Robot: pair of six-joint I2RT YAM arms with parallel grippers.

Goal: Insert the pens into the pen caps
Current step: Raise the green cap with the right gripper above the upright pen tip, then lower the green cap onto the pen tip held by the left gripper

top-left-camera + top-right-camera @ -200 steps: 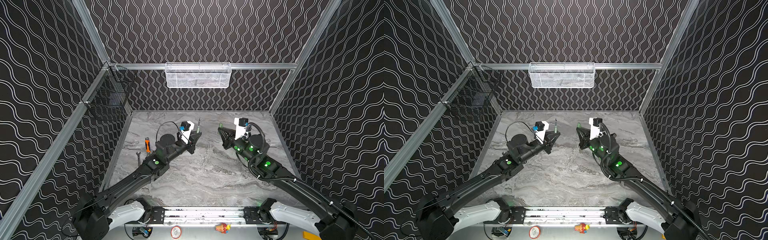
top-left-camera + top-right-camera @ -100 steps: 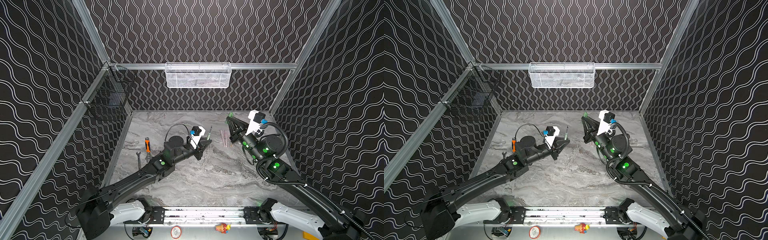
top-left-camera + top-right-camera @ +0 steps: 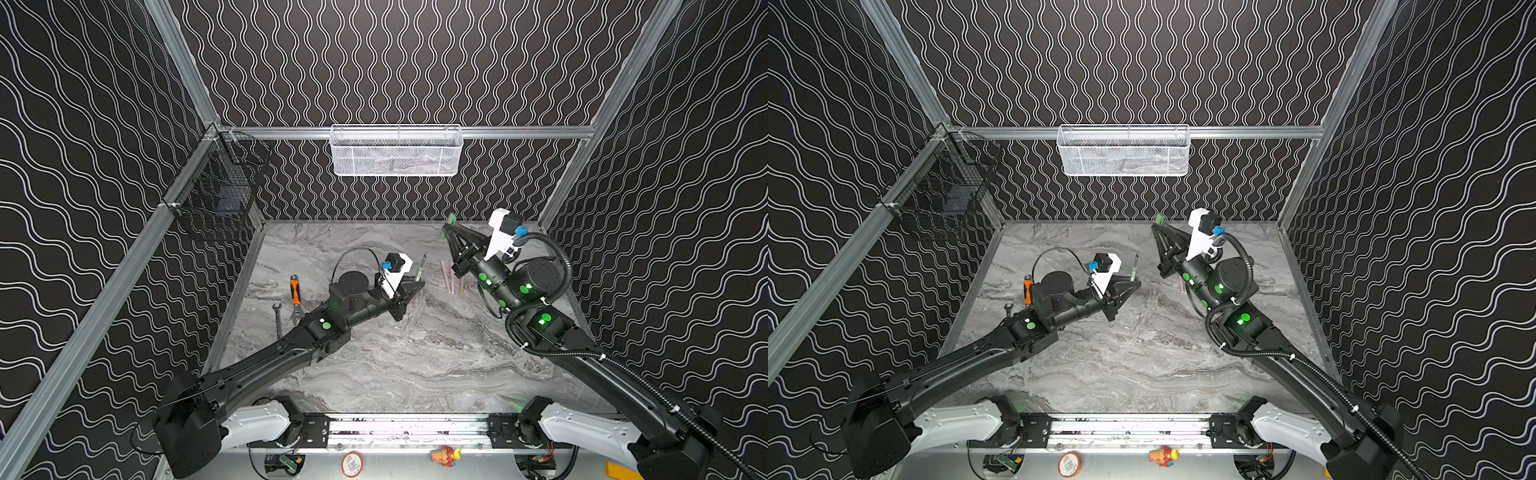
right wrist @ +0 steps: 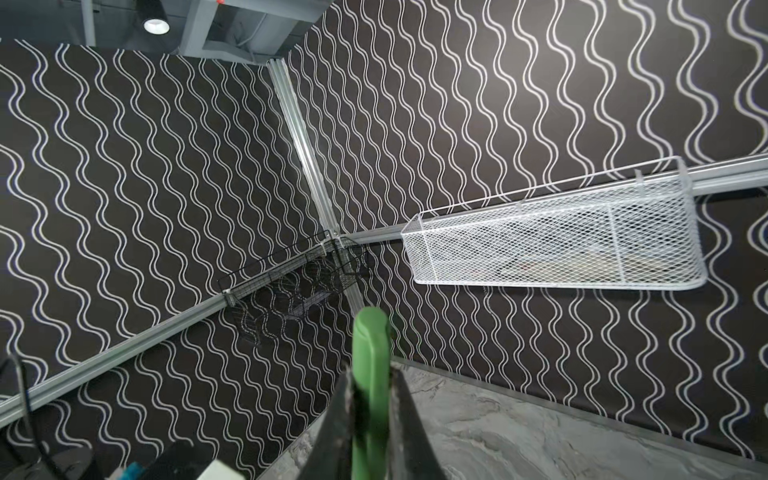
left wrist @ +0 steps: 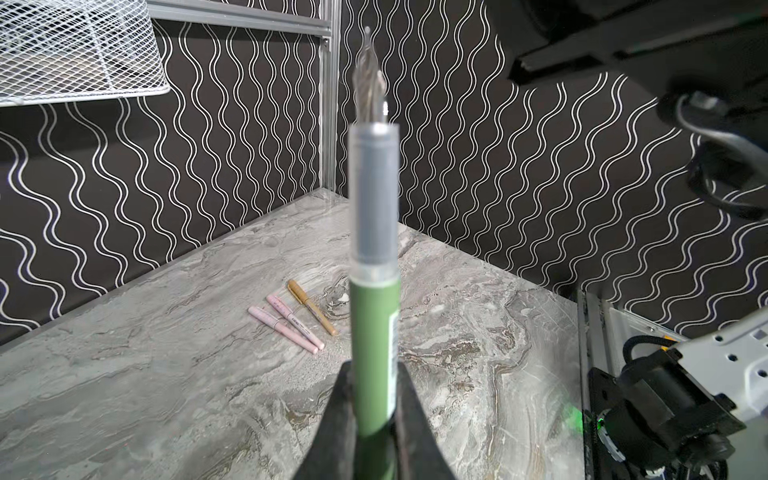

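While the left fingers (image 5: 336, 432) clamped the green pen (image 5: 374, 332) tip-up, the right fingers (image 4: 338, 432) pinched the green cap (image 4: 372, 365) well apart, right of that pen.

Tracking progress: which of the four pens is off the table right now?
The dark green pen, clamped in the left gripper with its tip bare; the pink pens and tan pen lie on the table.

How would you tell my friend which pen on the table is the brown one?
Look at the grey marble table, toward its far right part. Three pens lie there side by side; the tan pen lies at one end, the only golden-brown one beside two pale pink pens.
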